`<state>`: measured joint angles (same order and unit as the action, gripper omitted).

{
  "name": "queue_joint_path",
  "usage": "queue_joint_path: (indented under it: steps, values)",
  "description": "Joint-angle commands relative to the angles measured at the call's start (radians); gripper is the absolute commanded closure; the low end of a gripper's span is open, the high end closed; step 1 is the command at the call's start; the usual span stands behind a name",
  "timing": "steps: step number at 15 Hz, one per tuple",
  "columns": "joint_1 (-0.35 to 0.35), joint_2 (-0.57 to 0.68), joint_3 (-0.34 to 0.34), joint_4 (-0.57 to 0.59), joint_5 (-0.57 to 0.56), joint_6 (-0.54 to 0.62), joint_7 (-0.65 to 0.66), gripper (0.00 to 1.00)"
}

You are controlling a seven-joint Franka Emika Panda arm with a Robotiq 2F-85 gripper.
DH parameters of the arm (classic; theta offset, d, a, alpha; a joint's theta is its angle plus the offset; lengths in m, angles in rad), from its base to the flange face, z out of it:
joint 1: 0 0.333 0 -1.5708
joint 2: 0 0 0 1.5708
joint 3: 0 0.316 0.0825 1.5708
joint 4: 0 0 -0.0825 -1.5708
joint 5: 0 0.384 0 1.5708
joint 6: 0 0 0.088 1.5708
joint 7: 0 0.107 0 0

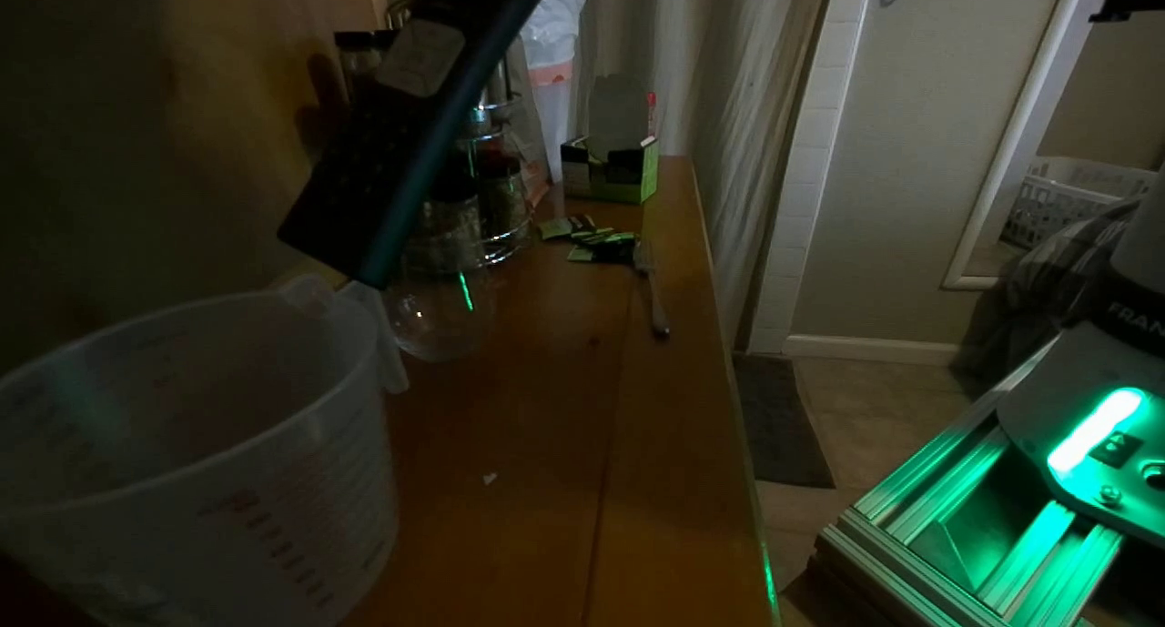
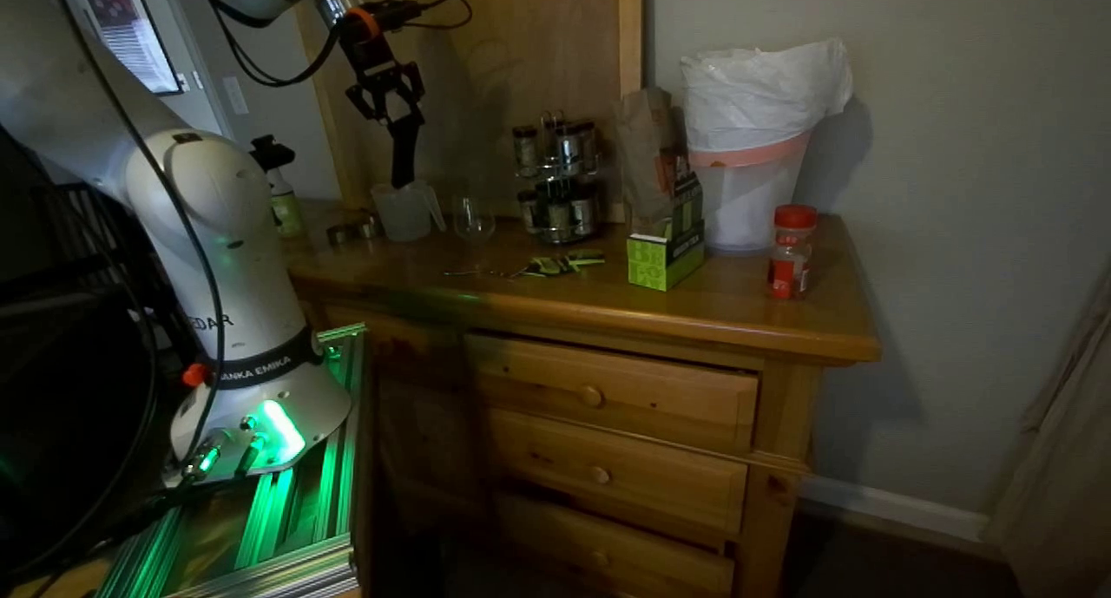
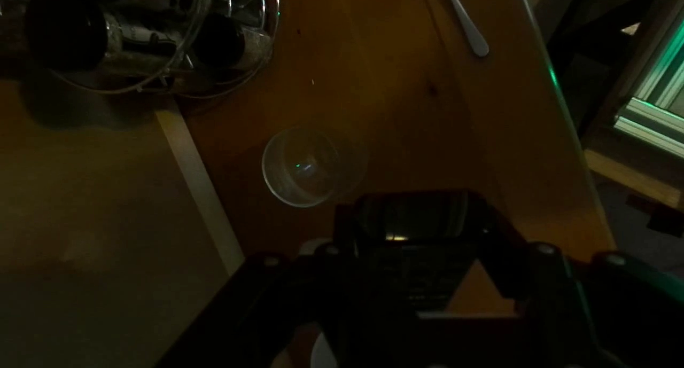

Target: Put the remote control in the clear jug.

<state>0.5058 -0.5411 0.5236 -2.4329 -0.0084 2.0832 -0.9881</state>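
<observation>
The remote control (image 1: 373, 163) is long and black and hangs tilted, lower end down, in both exterior views (image 2: 404, 157). My gripper (image 2: 404, 119) is shut on its upper end. In the wrist view the gripper (image 3: 414, 224) is dark, with the remote's end (image 3: 411, 216) between its fingers. The clear jug (image 1: 227, 536), whitish with red marks, stands upright and open on the dresser top. It also shows in an exterior view (image 2: 404, 214), below the remote. The remote's lower end appears just above the jug's rim, near the handle side. In the wrist view the gripper hides most of the jug.
A clear round glass (image 3: 302, 167) stands beside the jug's handle. A spice rack (image 2: 557, 181) with dark-lidded jars is further along the back panel. A utensil (image 1: 657, 308), packets (image 1: 596, 240), a green box (image 2: 665, 251) and a spray bottle (image 2: 282, 199) are on the dresser.
</observation>
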Motion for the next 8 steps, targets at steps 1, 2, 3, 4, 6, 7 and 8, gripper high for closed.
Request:
queue_joint_path:
  steps: [1, 2, 3, 4, 6, 7, 8]
  values:
    - [0.056, 0.016, -0.052, 0.003, -0.036, -0.004, 0.028, 0.42]
    - [0.056, 0.017, -0.053, 0.003, -0.036, -0.004, 0.028, 0.67]
    - [0.058, 0.024, -0.044, 0.005, -0.050, 0.011, 0.029, 0.67]
    - [0.062, 0.036, -0.035, 0.018, -0.068, 0.014, 0.032, 0.67]
    - [0.075, 0.074, -0.021, 0.053, -0.108, 0.002, 0.029, 0.67]
    - [0.083, 0.094, -0.012, 0.072, -0.132, -0.003, 0.028, 0.67]
    - [0.089, 0.112, -0.003, 0.091, -0.159, -0.005, 0.029, 0.67]
